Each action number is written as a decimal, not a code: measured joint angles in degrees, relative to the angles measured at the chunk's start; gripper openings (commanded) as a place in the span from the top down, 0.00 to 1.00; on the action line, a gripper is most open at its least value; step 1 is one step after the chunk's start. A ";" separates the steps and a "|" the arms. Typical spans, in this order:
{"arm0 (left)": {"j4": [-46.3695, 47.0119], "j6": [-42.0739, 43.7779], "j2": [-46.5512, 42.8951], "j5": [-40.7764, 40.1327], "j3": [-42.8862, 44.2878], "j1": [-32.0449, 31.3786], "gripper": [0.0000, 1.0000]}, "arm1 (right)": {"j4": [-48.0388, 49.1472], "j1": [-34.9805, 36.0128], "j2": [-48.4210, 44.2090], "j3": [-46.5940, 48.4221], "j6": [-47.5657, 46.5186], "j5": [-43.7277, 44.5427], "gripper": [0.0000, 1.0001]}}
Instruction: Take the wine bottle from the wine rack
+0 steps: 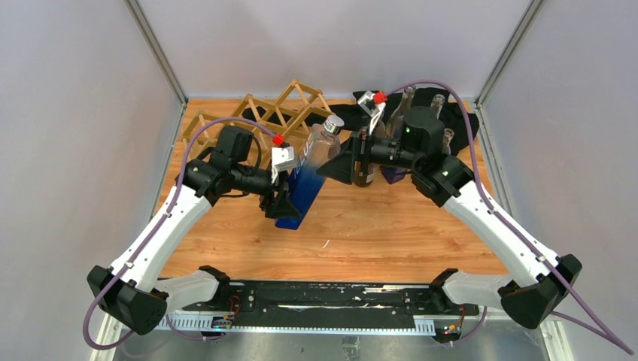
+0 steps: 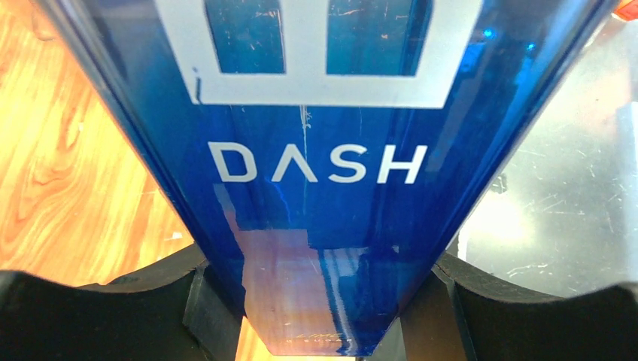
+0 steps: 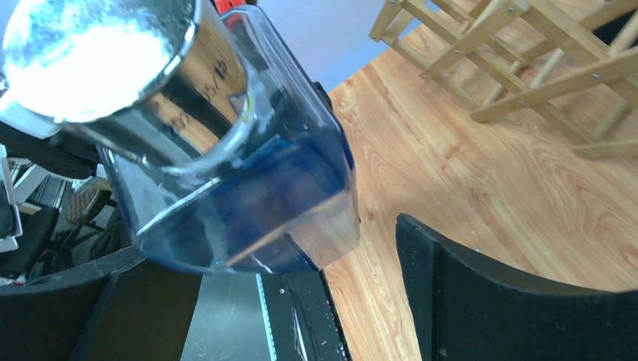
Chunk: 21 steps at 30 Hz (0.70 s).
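A: Where's the wine bottle [image 1: 307,177]?
B: Off the wine rack [image 1: 278,113], tilted over the tabletop [image 1: 406,226], clamped in the left end effector [image 2: 320,323].
A: Right end effector [image 1: 336,167]?
B: Spread open near the cap [image 1: 333,122].

A blue see-through bottle [image 2: 316,113] filled the view, with white "DASH" lettering below a white framed label. The left tool [image 2: 320,316] gripped it, one black finger [image 2: 98,316] pressed against each side. Wooden tabletop [image 2: 68,173] showed on its far side and scratched grey metal [image 2: 557,195] on its near side.
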 measured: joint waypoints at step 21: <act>-2.91 -1.99 -0.02 3.61 0.00 0.20 0.09 | 14.25 6.01 8.28 -0.48 -3.19 -6.71 0.99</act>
